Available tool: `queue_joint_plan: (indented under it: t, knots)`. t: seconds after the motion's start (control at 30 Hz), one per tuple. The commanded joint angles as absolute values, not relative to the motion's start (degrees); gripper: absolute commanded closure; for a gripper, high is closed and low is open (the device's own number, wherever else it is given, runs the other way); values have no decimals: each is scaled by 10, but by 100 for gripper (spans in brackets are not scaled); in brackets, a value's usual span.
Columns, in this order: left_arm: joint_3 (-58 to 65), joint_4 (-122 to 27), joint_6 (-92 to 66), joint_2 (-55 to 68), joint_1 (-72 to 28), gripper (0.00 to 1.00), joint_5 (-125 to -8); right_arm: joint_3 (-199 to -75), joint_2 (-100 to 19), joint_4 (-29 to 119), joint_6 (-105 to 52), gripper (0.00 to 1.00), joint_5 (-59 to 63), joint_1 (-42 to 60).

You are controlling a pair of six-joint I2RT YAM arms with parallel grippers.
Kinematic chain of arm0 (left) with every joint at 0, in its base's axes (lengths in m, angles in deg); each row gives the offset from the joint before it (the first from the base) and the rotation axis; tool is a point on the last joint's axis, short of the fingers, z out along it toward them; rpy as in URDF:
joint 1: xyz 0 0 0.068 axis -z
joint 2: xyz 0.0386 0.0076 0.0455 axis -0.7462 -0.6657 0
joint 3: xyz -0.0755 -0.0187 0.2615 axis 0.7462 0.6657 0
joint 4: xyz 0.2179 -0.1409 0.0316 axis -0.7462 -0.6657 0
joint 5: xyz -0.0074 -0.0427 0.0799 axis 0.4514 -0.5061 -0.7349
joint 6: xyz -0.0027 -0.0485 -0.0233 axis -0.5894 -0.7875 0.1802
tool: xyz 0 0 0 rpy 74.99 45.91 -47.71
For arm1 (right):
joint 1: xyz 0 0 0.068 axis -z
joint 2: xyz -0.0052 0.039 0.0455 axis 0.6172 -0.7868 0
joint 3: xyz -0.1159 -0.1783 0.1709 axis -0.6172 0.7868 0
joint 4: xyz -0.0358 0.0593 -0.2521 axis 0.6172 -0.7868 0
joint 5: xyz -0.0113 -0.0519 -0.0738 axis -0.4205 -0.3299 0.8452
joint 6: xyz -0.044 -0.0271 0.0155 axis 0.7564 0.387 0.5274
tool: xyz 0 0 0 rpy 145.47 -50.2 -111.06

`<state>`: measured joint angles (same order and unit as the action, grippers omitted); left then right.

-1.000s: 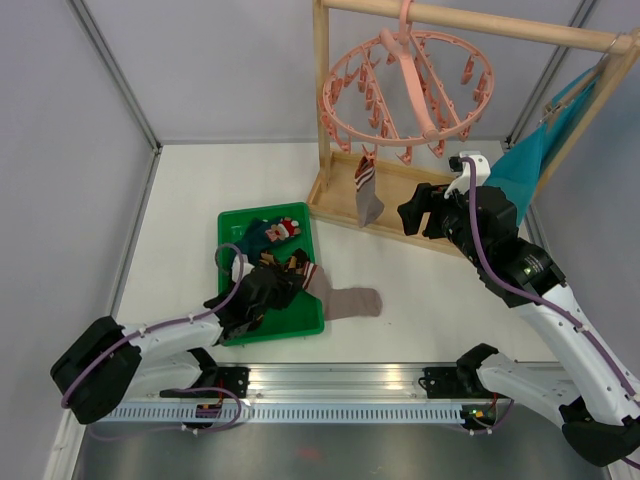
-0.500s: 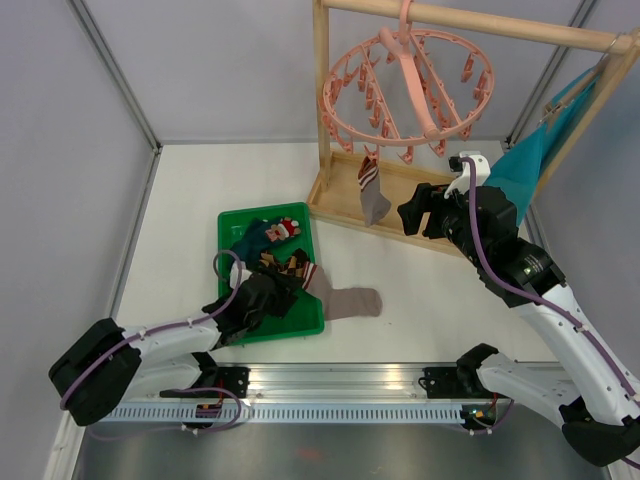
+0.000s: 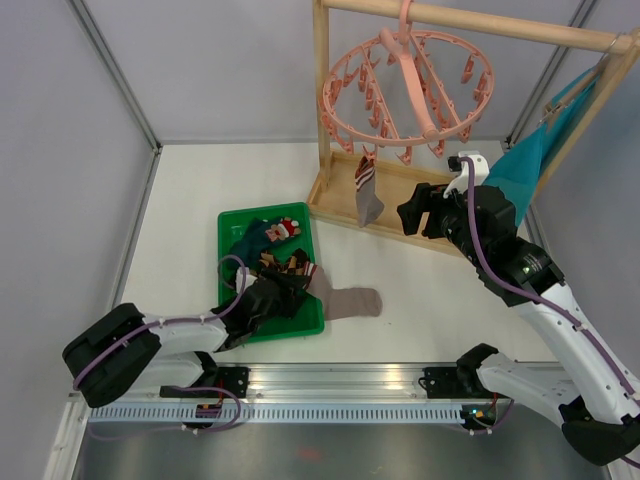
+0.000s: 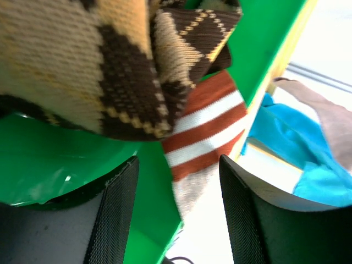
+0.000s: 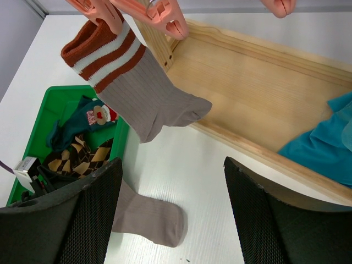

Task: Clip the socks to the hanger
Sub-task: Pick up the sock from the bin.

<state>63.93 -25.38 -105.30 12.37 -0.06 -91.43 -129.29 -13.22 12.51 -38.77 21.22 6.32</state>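
Left wrist view: left gripper [image 4: 179, 164] spread over tray [image 4: 49, 159] rim by striped cuff [image 4: 203, 129]; right gripper [image 5: 173, 163] spread, empty, near clipped sock [image 5: 143, 99] on hanger [image 5: 165, 14].

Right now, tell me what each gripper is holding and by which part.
Nothing is held. The right gripper is open and empty; the left gripper is open, a sock's striped cuff between its fingers, unclamped.

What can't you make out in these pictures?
- Left gripper: in the top view, its fingertips are lost against the dark argyle sock in the green tray.
- Hanger: in the right wrist view, the ring is cut off by the top edge.
- Whole shape of the argyle sock: in the left wrist view, it is too close and cropped by the edges.
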Motion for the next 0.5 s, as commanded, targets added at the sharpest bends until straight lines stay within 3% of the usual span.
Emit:
queue_joint_plan:
  t: [0.0,0.47]
  knots:
    - [639,-190,-1087,111,3,35,-937,-1294,-134,146,-391,20,214,60]
    - [631,-127,-1111,57,3,45,-939,-1290,-135,147,-391,20,213,59]
